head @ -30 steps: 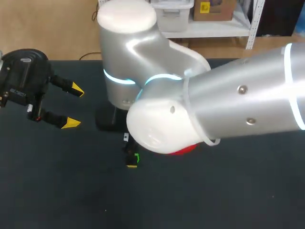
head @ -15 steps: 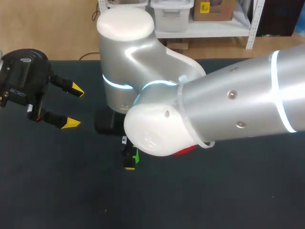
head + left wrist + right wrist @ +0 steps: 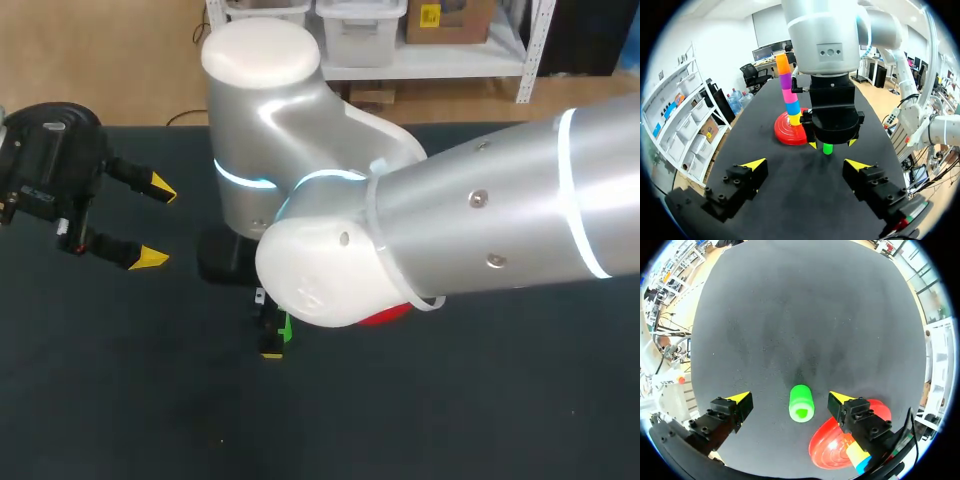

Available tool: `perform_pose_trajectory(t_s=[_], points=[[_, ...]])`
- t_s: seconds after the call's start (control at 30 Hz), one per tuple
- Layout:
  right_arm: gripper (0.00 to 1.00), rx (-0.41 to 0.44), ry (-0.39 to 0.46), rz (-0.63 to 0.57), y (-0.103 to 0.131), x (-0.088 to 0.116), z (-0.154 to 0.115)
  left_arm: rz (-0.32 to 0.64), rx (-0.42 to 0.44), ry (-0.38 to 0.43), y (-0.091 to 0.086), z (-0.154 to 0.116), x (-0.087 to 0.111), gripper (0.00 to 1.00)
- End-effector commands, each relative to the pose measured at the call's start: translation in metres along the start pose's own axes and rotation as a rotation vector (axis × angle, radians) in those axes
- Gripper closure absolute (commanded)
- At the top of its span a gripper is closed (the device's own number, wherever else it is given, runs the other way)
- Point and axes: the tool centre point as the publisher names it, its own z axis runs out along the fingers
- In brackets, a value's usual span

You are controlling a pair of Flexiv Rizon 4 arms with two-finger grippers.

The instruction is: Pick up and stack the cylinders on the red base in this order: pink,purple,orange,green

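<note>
Green cylinder (image 3: 801, 403): upright on the black bench (image 3: 805, 315), towards its middle, just beside the red base (image 3: 785, 135).
Right gripper (image 3: 790, 397): released, its fingers astride the green cylinder with a gap on each side.
Stack (image 3: 788, 90) on the red base, bottom up: yellow, blue, pink, purple, orange.
Left gripper (image 3: 806, 164): released, near the bench's left edge.

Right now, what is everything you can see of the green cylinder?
The green cylinder is bright green and smooth, plastic by its look, with a small hollow in its top face. It stands upright on the dark table, beside the red base but apart from it. The right pincer hangs over it, open, with one finger on each side and neither touching it.
</note>
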Motion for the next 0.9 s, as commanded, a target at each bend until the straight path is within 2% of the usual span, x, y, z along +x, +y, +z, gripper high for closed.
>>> perform_pose_trajectory(t_s=[0.03,0.17,0.23,0.27,0.3,0.37,0.9], points=[[0.0,-0.003,0.002,0.004,-0.0012,0.0013,0.0008,0.002,0.0,-0.002,0.001,0.0008,0.0012,0.0],[0.0,-0.008,0.004,0.003,-0.0012,0.0015,0.0018,0.002,0.0,-0.002,0.001,0.0008,0.0012,0.0],[0.07,-0.009,0.004,0.003,-0.0012,0.0013,0.0022,0.002,0.0,-0.002,0.001,0.0008,0.0012,0.0],[0.27,-0.01,0.003,0.003,-0.0013,0.0012,0.0024,0.002,0.0,-0.002,0.001,0.0008,0.0012,0.0],[0.74,-0.012,0.003,0.002,-0.0013,0.0012,0.0025,0.002,0.0,-0.002,0.001,0.0008,0.0012,0.0],[1.0,-0.01,0.002,0.002,-0.0014,0.001,0.0025,0.002,0.0,-0.002,0.001,0.0008,0.0012,0.0],[1.0,-0.017,0.007,0.001,-0.0024,-0.0003,0.0036,0.002,0.0,-0.002,0.001,0.0008,0.0012,0.0]])
